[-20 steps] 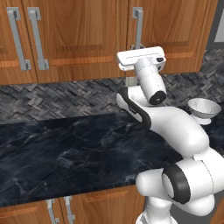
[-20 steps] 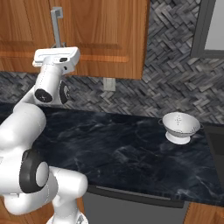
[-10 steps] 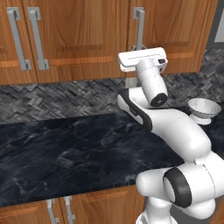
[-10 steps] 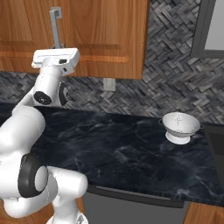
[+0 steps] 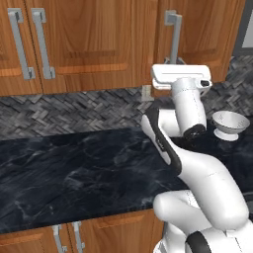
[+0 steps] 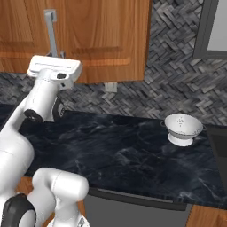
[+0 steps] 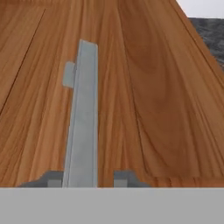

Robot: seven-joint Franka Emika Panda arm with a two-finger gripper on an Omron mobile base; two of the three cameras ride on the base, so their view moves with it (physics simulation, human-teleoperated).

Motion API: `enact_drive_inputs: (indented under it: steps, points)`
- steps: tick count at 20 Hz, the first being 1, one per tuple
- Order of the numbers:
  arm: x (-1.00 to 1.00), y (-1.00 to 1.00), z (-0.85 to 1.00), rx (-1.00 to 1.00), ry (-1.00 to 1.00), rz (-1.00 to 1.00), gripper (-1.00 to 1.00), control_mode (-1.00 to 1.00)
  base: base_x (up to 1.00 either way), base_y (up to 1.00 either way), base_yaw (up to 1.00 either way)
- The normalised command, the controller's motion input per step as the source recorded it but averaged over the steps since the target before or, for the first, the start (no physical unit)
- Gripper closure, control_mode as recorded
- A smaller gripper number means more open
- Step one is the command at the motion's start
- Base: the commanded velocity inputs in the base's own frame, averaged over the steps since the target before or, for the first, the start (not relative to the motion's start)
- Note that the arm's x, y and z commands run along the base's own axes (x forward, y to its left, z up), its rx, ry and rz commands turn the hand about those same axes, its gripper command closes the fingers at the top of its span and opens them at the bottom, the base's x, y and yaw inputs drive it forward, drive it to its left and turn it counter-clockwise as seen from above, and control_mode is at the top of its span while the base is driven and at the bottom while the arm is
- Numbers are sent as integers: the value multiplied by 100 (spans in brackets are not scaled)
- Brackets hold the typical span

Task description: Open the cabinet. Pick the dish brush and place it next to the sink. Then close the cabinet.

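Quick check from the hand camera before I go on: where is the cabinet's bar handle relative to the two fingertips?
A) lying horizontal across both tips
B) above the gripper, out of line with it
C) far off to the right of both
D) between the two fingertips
D: in the hand view the silver bar handle runs down between the two fingertips of the gripper, against the partly opened cabinet door.

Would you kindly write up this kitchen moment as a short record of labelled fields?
cabinet: brown wooden wall cabinet with one panelled door, partly open
handle: vertical silver bar handle, running between the finger tips in the hand view
gripper: two-finger gripper raised to the handle's lower end, tips on either side of the bar, grip not clear
counter: dark marbled counter
colander: white colander standing on the counter, right of the arm
task stage: door partly opened
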Motion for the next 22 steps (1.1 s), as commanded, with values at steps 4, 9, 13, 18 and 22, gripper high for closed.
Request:
enact_drive_inputs:
  steps: [4, 9, 13, 18, 22]
  points:
    - [-91, -85, 23, 16, 0, -10, 100, -100, 0, 0, 0]
    - [-94, -98, 17, 18, 0, -9, 100, -100, 0, 0, 0]
    - [-81, -98, 14, 17, 0, -8, 100, -100, 0, 0, 0]
    - [-9, -17, 0, 1, 1, 0, -100, -100, 0, 0, 0]
    - [-35, 3, -26, -2, 6, 0, -100, -100, 0, 0, 0]
